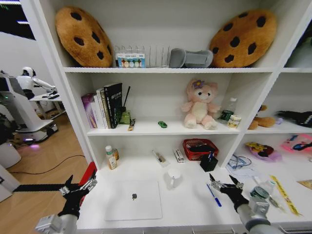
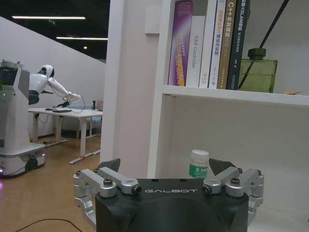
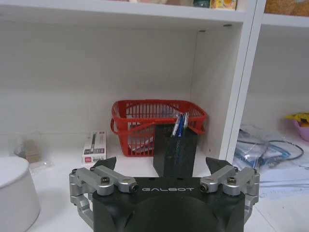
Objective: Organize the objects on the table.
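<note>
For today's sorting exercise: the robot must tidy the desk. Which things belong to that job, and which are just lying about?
Job:
laptop
blue pen
pen holder
desk
left gripper, open
right gripper, open

Lying about:
pink plush
cookie cushions
books
red basket

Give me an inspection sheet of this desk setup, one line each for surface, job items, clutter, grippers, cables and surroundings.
Surface: white table under the shelf unit, items spread across it.
Job's things: silver laptop closed, lying flat near the front; blue pen lying loose to its right; black pen holder with pens beside the red basket.
Clutter: white mug, small bottle, small box.
Grippers: left gripper open, at the table's left edge; right gripper open, above the table near the blue pen; both hold nothing.
Cables: black cable on the floor to the left.
Surroundings: plush bear, books, two cookie cushions.
</note>
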Available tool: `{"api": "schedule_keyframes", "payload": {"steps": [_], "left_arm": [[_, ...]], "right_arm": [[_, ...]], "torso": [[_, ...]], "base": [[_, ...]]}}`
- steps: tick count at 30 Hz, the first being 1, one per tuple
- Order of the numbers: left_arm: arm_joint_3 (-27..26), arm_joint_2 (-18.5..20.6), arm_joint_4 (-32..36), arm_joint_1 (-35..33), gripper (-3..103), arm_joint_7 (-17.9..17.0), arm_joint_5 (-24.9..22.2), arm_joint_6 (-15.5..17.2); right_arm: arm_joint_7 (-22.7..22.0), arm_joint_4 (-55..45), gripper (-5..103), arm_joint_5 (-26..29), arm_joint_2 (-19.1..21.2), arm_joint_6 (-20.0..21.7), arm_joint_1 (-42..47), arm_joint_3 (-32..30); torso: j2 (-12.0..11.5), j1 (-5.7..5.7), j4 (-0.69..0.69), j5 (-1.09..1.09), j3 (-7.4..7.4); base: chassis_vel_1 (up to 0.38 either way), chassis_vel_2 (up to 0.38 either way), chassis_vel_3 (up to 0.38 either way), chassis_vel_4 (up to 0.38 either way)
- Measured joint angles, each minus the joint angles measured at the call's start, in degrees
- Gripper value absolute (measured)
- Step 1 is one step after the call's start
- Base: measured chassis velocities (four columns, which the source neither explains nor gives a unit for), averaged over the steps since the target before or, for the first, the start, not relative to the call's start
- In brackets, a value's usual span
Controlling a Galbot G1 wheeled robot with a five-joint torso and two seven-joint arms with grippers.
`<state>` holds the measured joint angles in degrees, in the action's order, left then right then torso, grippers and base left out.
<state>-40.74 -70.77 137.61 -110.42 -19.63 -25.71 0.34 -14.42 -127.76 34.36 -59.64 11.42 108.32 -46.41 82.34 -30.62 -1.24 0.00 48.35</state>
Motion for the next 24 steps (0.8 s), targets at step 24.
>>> {"api": "schedule_keyframes", "payload": {"steps": [24], "left_arm": [[-0.03, -0.04, -0.04, 0.03, 100, -0.09, 0.12, 0.11]], "right_arm": [[-8.96, 6.20, 100, 16.43, 5.82, 18.57, -12.10, 6.12]], "torso": [[0.00, 0.00, 0.02, 0.01, 0.00]], "base": [[0.000, 0.000, 0.000, 0.000]]}}
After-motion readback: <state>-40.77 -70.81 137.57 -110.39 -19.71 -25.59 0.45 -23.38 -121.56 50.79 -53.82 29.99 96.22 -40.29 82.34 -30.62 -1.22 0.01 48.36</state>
